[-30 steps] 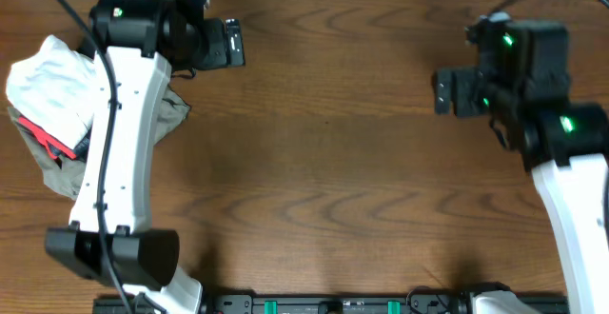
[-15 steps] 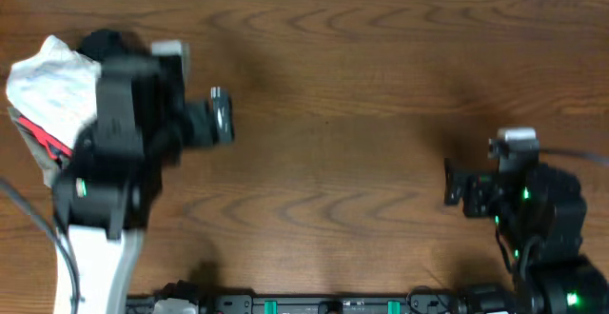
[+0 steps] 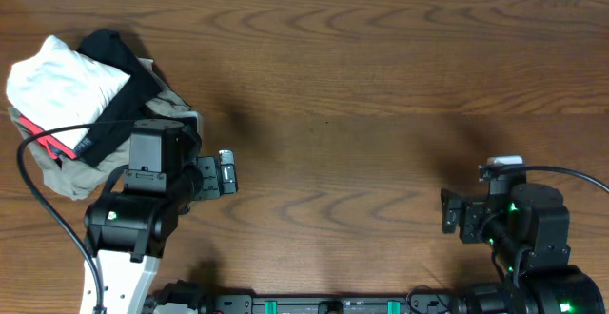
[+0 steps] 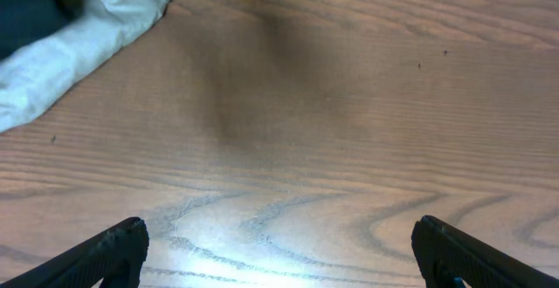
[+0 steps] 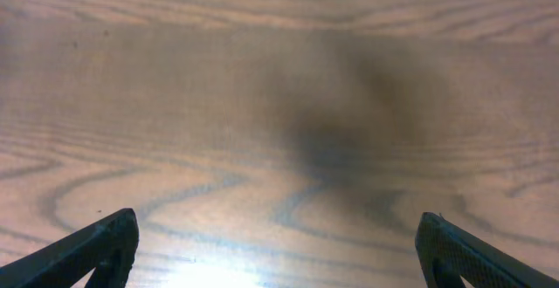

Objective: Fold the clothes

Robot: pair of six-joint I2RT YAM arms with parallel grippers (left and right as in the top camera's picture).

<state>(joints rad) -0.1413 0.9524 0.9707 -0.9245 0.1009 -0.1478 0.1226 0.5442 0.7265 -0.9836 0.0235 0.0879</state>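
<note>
Hovering left gripper [image 3: 226, 173] and right gripper [image 3: 447, 214] well above counter [image 3: 333, 86], both spread wide, gripping nothing; probably readying reach toward shirt [image 3: 57, 76] bundled far left.

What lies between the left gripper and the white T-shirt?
A black garment lies along the white T-shirt's right edge, and tan cloth spreads below; both sit between it and the left gripper.

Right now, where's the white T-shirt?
The white T-shirt sits bunched at far left of the table, overhead view, against the black garment, atop the tan garment.
</note>
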